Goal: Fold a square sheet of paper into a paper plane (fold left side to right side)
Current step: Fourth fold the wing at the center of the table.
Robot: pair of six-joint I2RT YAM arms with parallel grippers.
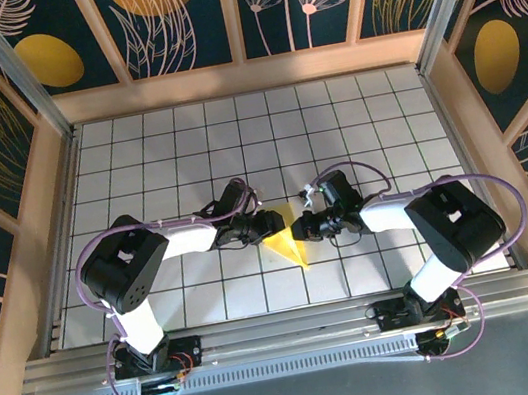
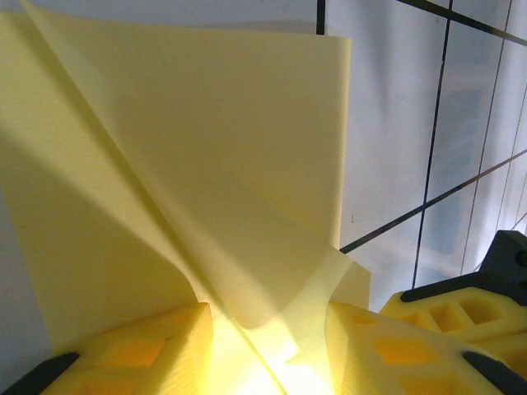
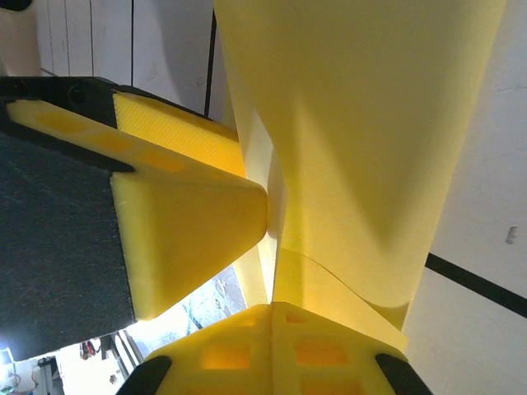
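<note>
The sheet of paper [image 1: 290, 244] is folded into a narrow yellow pointed shape and lies between both arms at the middle of the table. Its point faces the near edge. My left gripper [image 1: 274, 224] comes in from the left. In the left wrist view the creased paper [image 2: 206, 164] runs down between the fingers of the left gripper [image 2: 272, 329], which stand partly apart against it. My right gripper [image 1: 307, 226] comes in from the right. The right gripper [image 3: 272, 311] has its fingers pressed together on the lower edge of the paper [image 3: 362, 123]. One left finger [image 3: 189, 222] touches the paper's side.
The white grid table [image 1: 165, 153] is fenced by low wooden walls [image 1: 244, 77] at the back and sides. Both arm bases sit on the metal rail [image 1: 286, 331] at the near edge. A finger [image 2: 461, 313] of the right gripper sits just right of the left gripper's fingers.
</note>
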